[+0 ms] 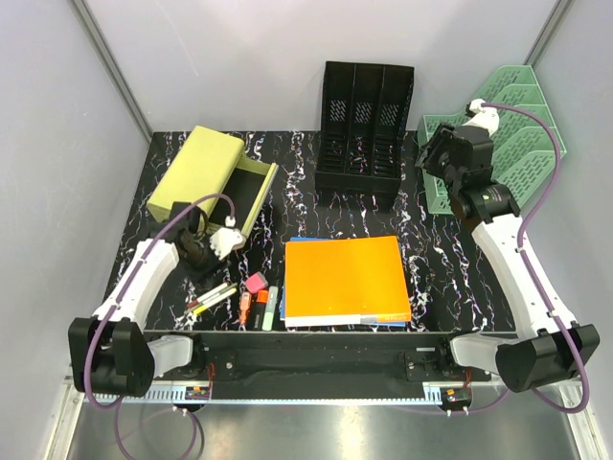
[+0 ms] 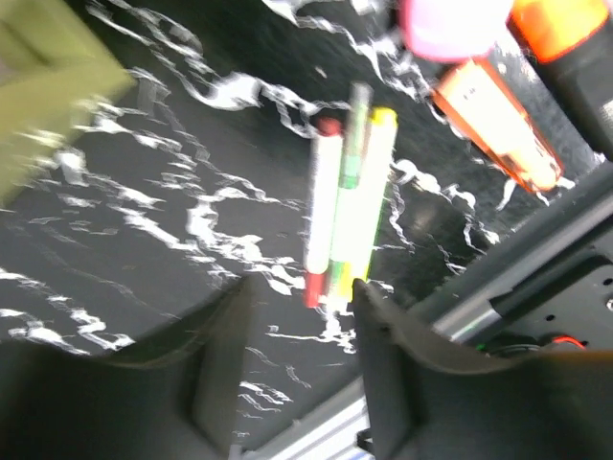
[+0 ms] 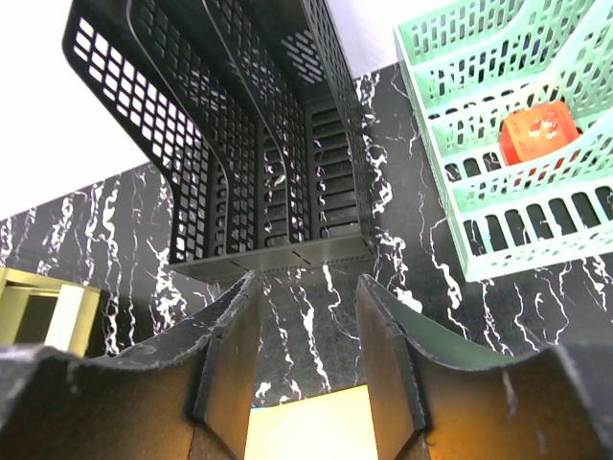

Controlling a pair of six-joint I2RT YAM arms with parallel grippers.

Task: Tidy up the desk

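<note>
The desk [image 1: 287,187] is a black tabletop with white veins. My left gripper [image 1: 196,251] hangs low over its front left, open, with nothing between the fingers. In the left wrist view this gripper [image 2: 299,297] has a bundle of markers [image 2: 347,206] lying just beyond its fingertips. The same markers [image 1: 213,298] show near the desk's front edge. My right gripper [image 1: 436,158] is raised at the back right, open and empty. In its own view the right gripper [image 3: 306,287] faces the black mesh file holder [image 3: 259,144].
An olive drawer box [image 1: 206,177] stands back left, the file holder [image 1: 364,125] back centre, and a green tray rack [image 1: 508,134] back right with an orange item [image 3: 538,134] in it. An orange folder [image 1: 347,278], pink eraser [image 1: 255,284] and green highlighter [image 1: 272,307] lie in front.
</note>
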